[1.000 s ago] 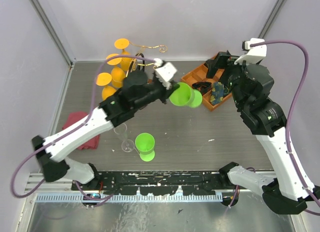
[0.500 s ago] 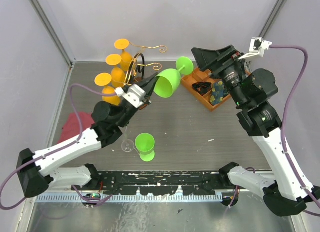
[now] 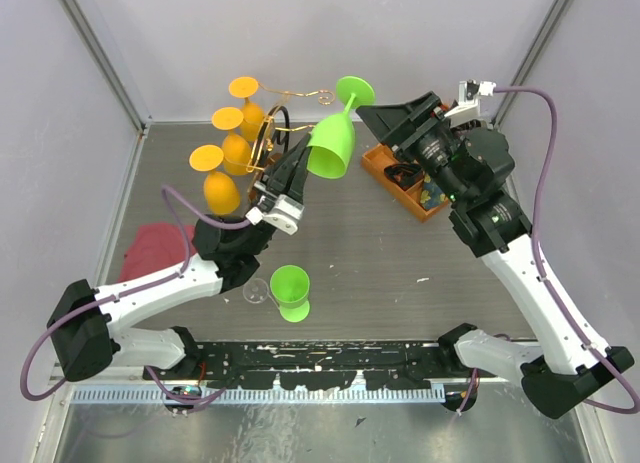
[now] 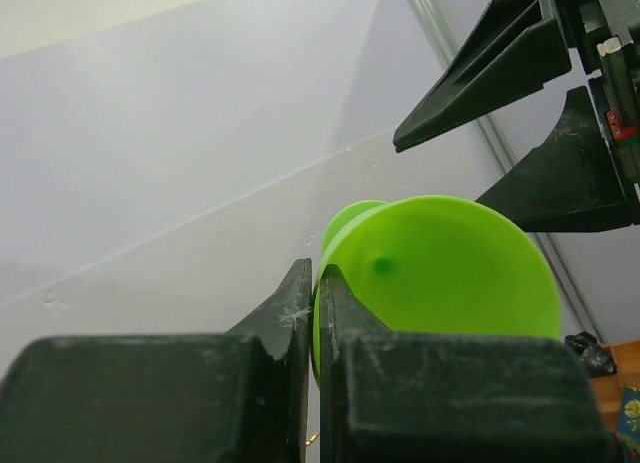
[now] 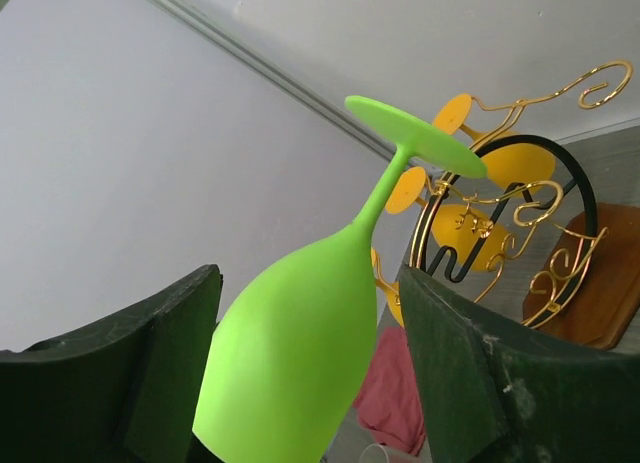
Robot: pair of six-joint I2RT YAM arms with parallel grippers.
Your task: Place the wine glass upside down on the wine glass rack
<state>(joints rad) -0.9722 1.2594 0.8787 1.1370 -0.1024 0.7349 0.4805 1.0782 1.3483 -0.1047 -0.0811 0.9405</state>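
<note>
**Finding.** The green wine glass (image 3: pixel 332 148) is clear of the bench, held in the air over its far half, just beside the wine glass rack (image 3: pixel 272 133) at the far left. A second ago it lay on its side nearer the bench centre. It has since swung foot-up and bowl-down, the attitude the rack requires.

**Left side.** My left pincer (image 3: pixel 298 168) is narrow, nipping the bowl's wall at the rim. The wrist view shows both fingers pressed on green plastic.

**Right side.** A second ago my right pincer (image 3: pixel 368 113) stood over the orange tray (image 3: pixel 385 165) at the far right. It has crossed over and now brackets the bowl, jaws wide but drawing in. A gap shows on one side. I cannot confirm contact on the other.

**Assessment.** A handover appears to be under way. Orange glasses (image 3: pixel 222 155) already hang on the rack, and the long scrolled arm nearest the green glass looks free. The risk is that a rim pinch alone is a slight hold until the second grip seats.
</note>
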